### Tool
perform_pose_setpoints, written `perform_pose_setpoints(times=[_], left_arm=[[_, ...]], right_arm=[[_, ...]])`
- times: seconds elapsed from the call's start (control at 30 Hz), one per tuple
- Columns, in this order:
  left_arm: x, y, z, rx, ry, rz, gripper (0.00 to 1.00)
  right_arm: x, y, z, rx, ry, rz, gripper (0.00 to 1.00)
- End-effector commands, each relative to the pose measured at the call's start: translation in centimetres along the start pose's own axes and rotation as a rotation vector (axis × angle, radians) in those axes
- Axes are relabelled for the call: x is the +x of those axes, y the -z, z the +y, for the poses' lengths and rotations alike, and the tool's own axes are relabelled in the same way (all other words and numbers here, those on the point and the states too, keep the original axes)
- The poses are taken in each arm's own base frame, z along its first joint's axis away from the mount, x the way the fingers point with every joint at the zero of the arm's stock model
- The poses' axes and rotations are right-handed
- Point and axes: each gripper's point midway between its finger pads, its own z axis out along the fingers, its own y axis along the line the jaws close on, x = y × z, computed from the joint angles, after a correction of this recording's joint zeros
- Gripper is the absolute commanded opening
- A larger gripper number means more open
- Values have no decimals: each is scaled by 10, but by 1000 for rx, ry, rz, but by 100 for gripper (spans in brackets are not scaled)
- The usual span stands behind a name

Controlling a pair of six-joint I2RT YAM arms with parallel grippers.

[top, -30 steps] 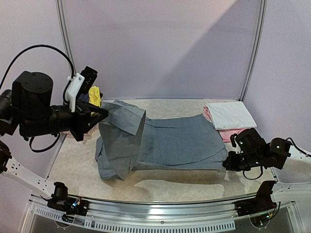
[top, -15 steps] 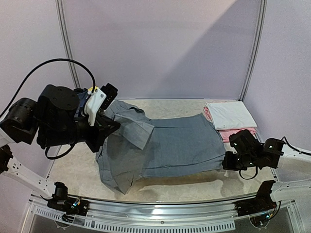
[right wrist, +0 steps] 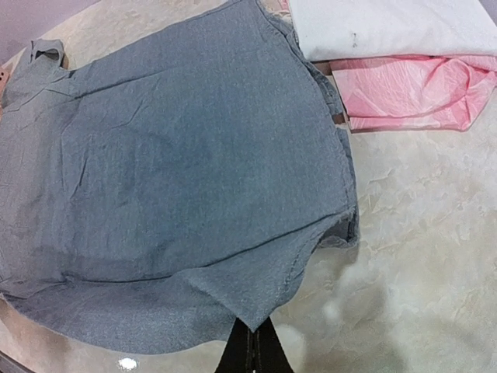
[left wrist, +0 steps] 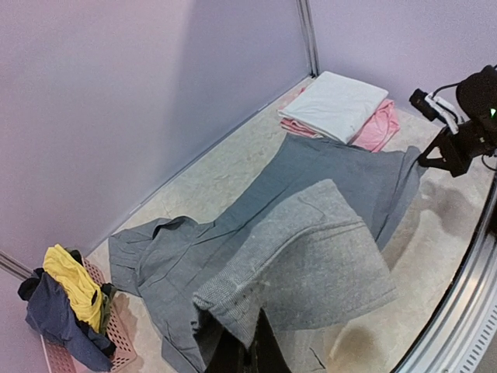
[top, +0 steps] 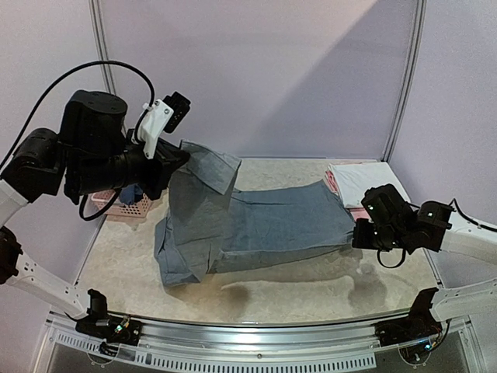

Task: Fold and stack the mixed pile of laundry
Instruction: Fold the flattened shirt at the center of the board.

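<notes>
Plainly, the weak spot was at the left pincer (top: pixel 180 155). It was clamped on only a narrow edge of the grey shirt (top: pixel 272 225), raised high in the upper left of the top view. My judgement was that so thin a bite could slip if the arm swung the flap across quickly, and the cloth would then land crumpled rather than flat. A second risk sat at the right pincer (right wrist: pixel 252 350). It pinched just the tip of a hem corner at the bottom centre of its own view, and a pull from the other end could drag that corner free and skew the fold.

Both pincers were closed on the cloth, with no gap visible between the fingers. From the left one the lifted flap hung down toward the bottom of the left wrist view. The rest of the shirt lay spread over the middle of the counter (top: pixel 311 287), running toward the right of the frame.

Just beyond the hem, at the upper right, a folded white piece (top: pixel 366 183) rested on a folded pink piece (top: pixel 365 215). A careless sweep could disturb that stack. At the lower left of the left wrist view, a yellow garment (left wrist: pixel 74 284) and a navy top (left wrist: pixel 58 322) lay in the basket (left wrist: pixel 120 338), not yet folded.
</notes>
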Motion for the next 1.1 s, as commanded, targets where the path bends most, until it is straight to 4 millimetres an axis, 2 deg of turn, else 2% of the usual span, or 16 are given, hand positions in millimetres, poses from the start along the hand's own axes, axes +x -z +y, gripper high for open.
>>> perform_pose_setpoints(times=[0.0, 0.2, 0.5, 0.8, 0.97, 1.07], left_arm=[[-6, -16, 7, 6, -75, -5, 0], [-9, -38, 16, 23, -115, -8, 0], [-4, -93, 32, 27, -174, 11, 0], [20, -157, 43, 84, -235, 34, 0], [37, -187, 63, 58, -234, 56, 0], [48, -201, 67, 77, -234, 59, 0]], right_arm=[[-18, -5, 0, 54, 25, -41, 0], [-27, -26, -6, 128, 27, -26, 0], [-39, -61, -13, 154, -8, 10, 0], [-40, -98, -23, 208, -10, 67, 0], [-39, -116, -25, 223, -7, 94, 0], [-38, -126, -26, 230, -4, 114, 2]])
